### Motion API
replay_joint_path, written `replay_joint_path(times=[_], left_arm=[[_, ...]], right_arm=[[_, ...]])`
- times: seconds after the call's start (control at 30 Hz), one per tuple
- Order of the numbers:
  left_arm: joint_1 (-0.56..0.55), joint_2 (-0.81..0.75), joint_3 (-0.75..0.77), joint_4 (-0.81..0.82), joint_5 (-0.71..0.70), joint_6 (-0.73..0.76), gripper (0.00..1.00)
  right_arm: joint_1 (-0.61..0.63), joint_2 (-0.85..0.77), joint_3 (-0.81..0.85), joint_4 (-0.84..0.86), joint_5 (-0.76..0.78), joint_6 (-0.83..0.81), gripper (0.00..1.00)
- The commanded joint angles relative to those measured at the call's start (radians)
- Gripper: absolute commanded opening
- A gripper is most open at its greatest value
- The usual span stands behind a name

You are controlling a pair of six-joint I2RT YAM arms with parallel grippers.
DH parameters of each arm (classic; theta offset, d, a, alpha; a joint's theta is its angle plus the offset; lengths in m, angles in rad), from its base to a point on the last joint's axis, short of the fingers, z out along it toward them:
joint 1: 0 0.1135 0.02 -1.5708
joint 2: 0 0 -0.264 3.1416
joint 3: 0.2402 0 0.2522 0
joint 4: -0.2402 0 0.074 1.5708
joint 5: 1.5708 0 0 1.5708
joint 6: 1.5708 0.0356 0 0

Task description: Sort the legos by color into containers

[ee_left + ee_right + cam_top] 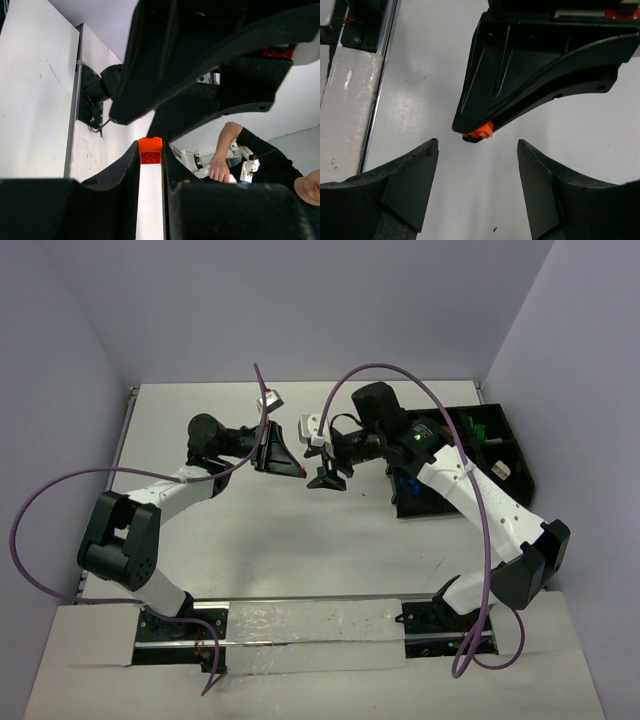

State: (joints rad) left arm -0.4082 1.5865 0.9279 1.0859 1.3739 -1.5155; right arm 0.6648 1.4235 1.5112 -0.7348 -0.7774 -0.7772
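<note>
"Mid-frame in the top view, left jaws are clamped tight on an orange brick (150, 151), right jaws gape wide just short of it, holding nothing. And the tray (523, 462) is far right."

"If left lets go before right bites, it'll likely drop onto the tabletop (300, 540)."

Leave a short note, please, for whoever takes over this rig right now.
Left gripper: shut on an orange lego, held in mid-air near the centre.
Right gripper: open, facing that lego, not touching it.
Tray: far right, with green legos and blue legos in it.
Done: some pieces sorted.
Left: get the orange lego into the tray, probably by passing it to the right gripper.
</note>
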Motion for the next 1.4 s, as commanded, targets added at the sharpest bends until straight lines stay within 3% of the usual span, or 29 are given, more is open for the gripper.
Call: replay_joint_path(times=[0.0,0.17,0.33,0.8,0.87,0.9,1.03,1.07,1.2,1.3,1.33,1.37], left_arm=[[-0.006,-0.047,0.024,-0.089,-0.013,0.083,0.00],[-0.006,-0.046,0.017,-0.138,-0.033,0.098,0.00],[-0.006,-0.037,0.014,-0.089,-0.038,0.054,0.00],[-0.004,-0.023,0.008,0.022,-0.047,-0.044,0.02],[-0.001,-0.023,0.009,0.011,-0.047,-0.034,0.28],[0.005,-0.026,0.012,-0.003,-0.048,-0.025,0.53],[0.053,-0.048,0.023,-0.144,-0.064,0.093,0.95],[0.065,-0.052,0.027,-0.170,-0.066,0.119,0.99],[0.120,-0.078,0.081,-0.402,-0.078,0.301,0.99],[0.155,-0.102,0.193,-0.847,-0.144,0.633,0.99],[0.158,-0.106,0.266,-1.101,-0.248,0.913,0.99],[0.157,-0.107,0.320,-1.281,-0.302,1.099,0.99]], right_arm=[[0.030,-0.014,0.026,0.073,0.055,0.048,0.68],[0.046,-0.012,0.030,0.074,0.066,0.062,0.65],[0.055,-0.011,0.023,0.083,0.075,0.068,0.59],[0.059,-0.014,-0.037,0.146,0.135,0.081,0.28],[0.059,-0.014,-0.039,0.144,0.148,0.079,0.18],[0.058,-0.014,-0.037,0.144,0.160,0.079,0.12],[0.054,-0.023,-0.051,0.142,0.191,0.084,0.01],[0.052,-0.025,-0.056,0.141,0.196,0.086,0.00],[0.027,-0.041,-0.076,0.136,0.206,0.096,0.00],[-0.030,-0.067,-0.110,0.132,0.218,0.111,0.00],[-0.075,-0.084,-0.131,0.132,0.217,0.128,0.00],[-0.117,-0.101,-0.152,0.131,0.214,0.143,0.00]])
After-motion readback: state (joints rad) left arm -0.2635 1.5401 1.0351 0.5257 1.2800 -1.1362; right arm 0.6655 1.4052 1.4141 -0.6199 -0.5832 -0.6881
